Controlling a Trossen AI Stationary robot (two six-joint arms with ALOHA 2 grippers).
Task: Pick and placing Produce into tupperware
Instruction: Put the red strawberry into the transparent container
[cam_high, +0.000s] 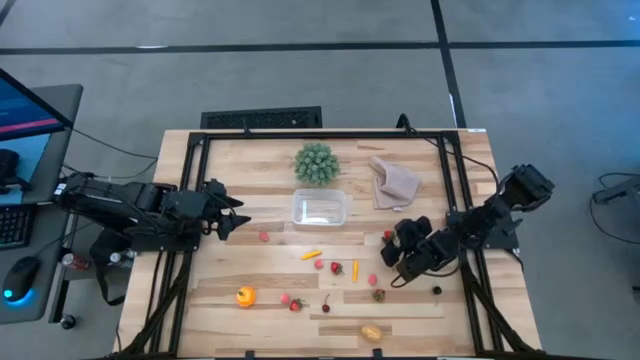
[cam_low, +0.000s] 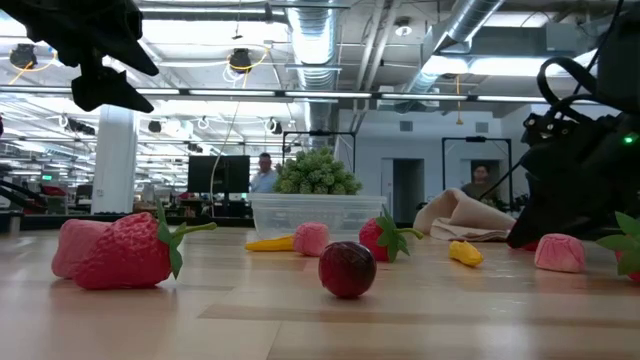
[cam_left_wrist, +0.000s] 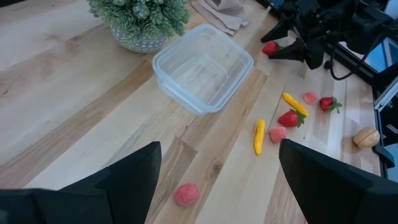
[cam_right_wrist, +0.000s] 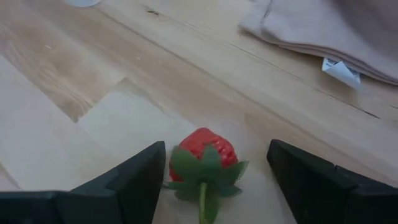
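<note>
Right gripper: the right gripper (cam_right_wrist: 210, 180) is down at the table on the right side, fingers spread wide with a red strawberry (cam_right_wrist: 202, 152) lying between them, not yet pinched.
Left gripper: the left gripper (cam_left_wrist: 217, 180) hangs above the left part of the table, fingers wide apart and holding nothing; a small pink piece (cam_left_wrist: 186, 194) lies on the wood between them in its own view.
Front of table: an orange fruit (cam_high: 245, 296), a yellow-brown piece (cam_high: 371, 333), a dark cherry (cam_low: 347, 268) and a large strawberry (cam_low: 130, 252) lie scattered near the front edge.
Middle of table: a yellow chili (cam_left_wrist: 259, 136), an orange-yellow chili (cam_left_wrist: 295, 104), another strawberry (cam_left_wrist: 289, 118) and pink pieces lie loose, all outside the container.
Tupperware: the tupperware (cam_high: 320, 208) sits at the table's centre, upright, lidless, with nothing in it.
Far side: a green spiky plant (cam_high: 315, 163) stands just behind the tupperware; a beige cloth (cam_high: 394, 183) lies crumpled to its right.
Room: two people (cam_low: 264, 172) show far behind the table.
</note>
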